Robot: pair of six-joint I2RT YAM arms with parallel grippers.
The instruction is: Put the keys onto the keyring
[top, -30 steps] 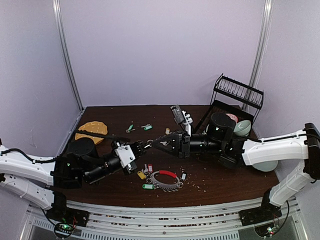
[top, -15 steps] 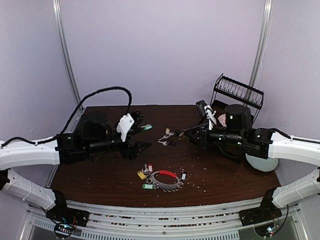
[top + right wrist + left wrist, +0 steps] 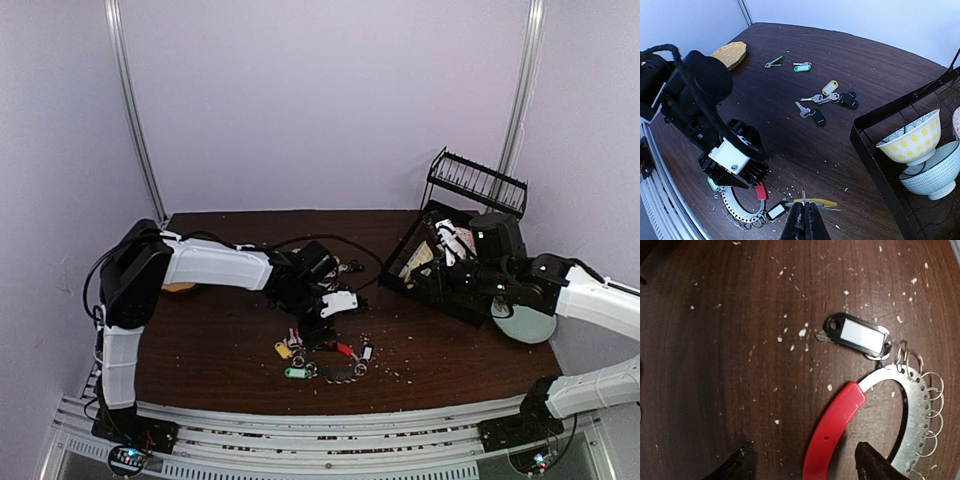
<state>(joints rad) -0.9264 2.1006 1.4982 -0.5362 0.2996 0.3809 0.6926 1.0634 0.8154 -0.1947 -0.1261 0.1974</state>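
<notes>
Directly beneath my left gripper (image 3: 806, 467), fingers spread apart, lies the keyring (image 3: 835, 425), its red arc running lengthwise between my fingertips and curving ahead to the right.

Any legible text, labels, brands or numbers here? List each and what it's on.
No text can be read anywhere.
Black plastic key tag: white insert looks blank.
Loose yellow plastic key tag and green plastic key tag: too small to tell.
Yellow-tagged key in the right end effector: edge-on, nothing legible.
</notes>
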